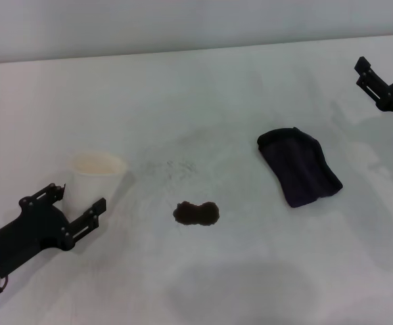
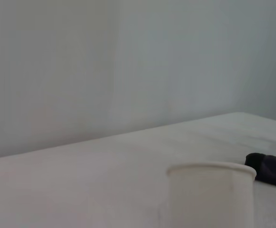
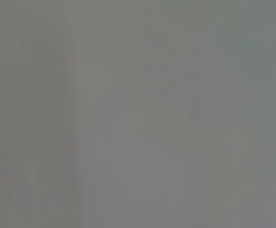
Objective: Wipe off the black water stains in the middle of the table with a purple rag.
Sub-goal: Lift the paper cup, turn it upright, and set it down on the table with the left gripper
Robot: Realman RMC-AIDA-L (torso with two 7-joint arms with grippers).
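Note:
A dark two-lobed patch, the black water stains (image 1: 196,214), lies in the middle of the white table (image 1: 203,101). To its right and a little farther back rests the purple rag (image 1: 298,166), also seen as a dark lump in the left wrist view, purple rag (image 2: 270,169). My left gripper (image 1: 78,206) is at the front left, its fingers closed on a white paper cup (image 1: 96,177). My right gripper (image 1: 383,66) is open at the far right, well beyond the rag and holding nothing. The right wrist view shows only plain grey.
The white paper cup (image 2: 209,194) is upright between my left gripper's fingers, left of the stains. Faint grey smudges (image 1: 172,166) mark the table behind the stains. A pale wall runs along the table's far edge.

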